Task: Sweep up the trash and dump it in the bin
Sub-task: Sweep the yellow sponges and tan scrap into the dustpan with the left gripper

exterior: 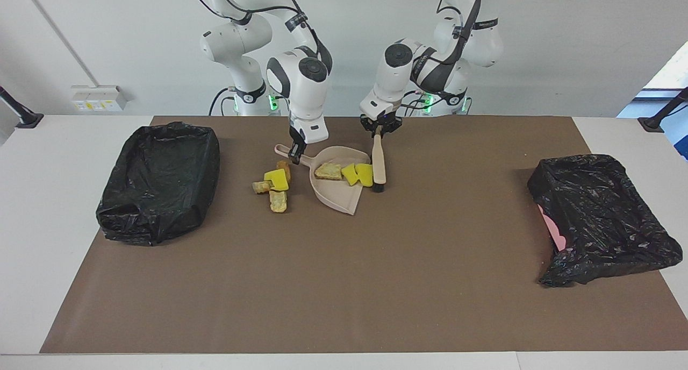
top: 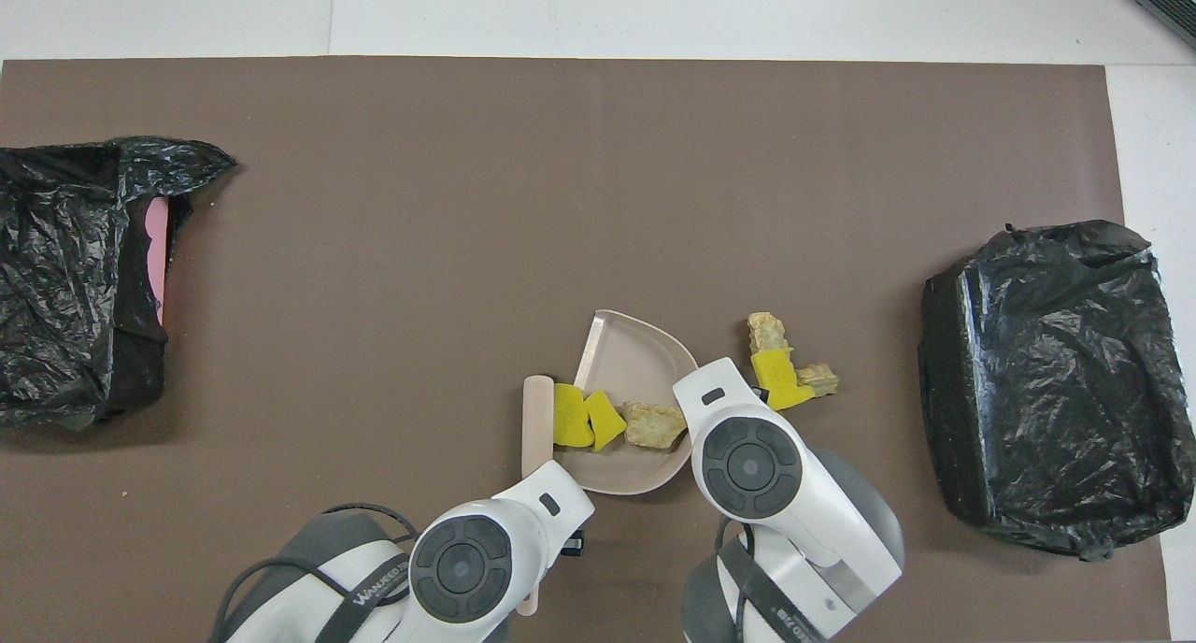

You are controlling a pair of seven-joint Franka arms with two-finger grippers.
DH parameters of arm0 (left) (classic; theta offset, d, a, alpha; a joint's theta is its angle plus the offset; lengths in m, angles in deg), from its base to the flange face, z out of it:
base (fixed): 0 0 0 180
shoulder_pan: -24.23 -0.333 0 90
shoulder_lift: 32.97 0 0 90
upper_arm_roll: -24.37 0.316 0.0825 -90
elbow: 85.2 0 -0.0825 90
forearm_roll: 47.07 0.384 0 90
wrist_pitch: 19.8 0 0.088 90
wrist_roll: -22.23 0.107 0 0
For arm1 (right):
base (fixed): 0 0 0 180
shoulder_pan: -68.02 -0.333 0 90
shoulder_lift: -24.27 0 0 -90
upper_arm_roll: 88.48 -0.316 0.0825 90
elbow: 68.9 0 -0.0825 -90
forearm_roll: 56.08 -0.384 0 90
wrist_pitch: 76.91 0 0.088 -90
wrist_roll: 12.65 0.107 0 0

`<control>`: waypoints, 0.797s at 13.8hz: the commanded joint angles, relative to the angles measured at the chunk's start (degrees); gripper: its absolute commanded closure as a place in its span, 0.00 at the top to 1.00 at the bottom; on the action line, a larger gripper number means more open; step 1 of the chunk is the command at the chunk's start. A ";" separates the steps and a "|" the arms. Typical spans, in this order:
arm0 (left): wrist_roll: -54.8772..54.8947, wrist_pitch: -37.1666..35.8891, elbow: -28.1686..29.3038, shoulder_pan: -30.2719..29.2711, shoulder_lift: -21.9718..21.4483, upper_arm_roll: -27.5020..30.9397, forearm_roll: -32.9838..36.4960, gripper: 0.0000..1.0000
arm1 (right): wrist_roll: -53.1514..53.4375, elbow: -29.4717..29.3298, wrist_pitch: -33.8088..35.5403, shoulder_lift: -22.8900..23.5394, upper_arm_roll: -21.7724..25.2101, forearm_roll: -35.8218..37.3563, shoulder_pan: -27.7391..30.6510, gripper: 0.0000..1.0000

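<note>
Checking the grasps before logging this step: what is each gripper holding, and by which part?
The right gripper holds the dustpan by its handle. The left gripper holds the brush by the top of its handle.

A white table (exterior: 48, 208) carries a large brown mat (exterior: 344, 273) that covers most of its top, with bare white strips left at both ends and along the edge farthest from the robots. A plain white wall (exterior: 564, 42) rises by the robots, with a white socket box (exterior: 98, 98) low on it. Daylight falls evenly, and a bright window opening (exterior: 669, 71) shows at one corner.
</note>
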 commanded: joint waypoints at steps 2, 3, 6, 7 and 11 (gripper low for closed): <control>3.20 0.11 -7.37 2.52 4.15 0.86 -0.56 0.00 | -1.64 -0.02 -0.03 0.64 -0.30 -1.09 1.17 0.00; 3.11 -0.50 -9.39 2.61 5.12 0.86 -0.56 0.00 | -1.64 -0.02 -0.03 0.64 -0.30 -1.09 1.17 0.00; 3.20 -0.86 -12.83 1.56 7.41 1.04 -0.47 0.00 | -1.73 -0.02 -0.03 0.64 -0.30 -1.01 1.17 0.00; 3.11 -0.16 -13.28 1.47 7.68 1.30 -0.04 0.00 | -1.73 -0.11 -0.03 0.64 -0.30 -1.09 1.25 0.00; 3.38 -1.12 -18.98 -1.95 11.63 1.48 0.14 0.00 | -1.73 -0.63 0.23 1.08 -0.30 -1.01 1.69 0.00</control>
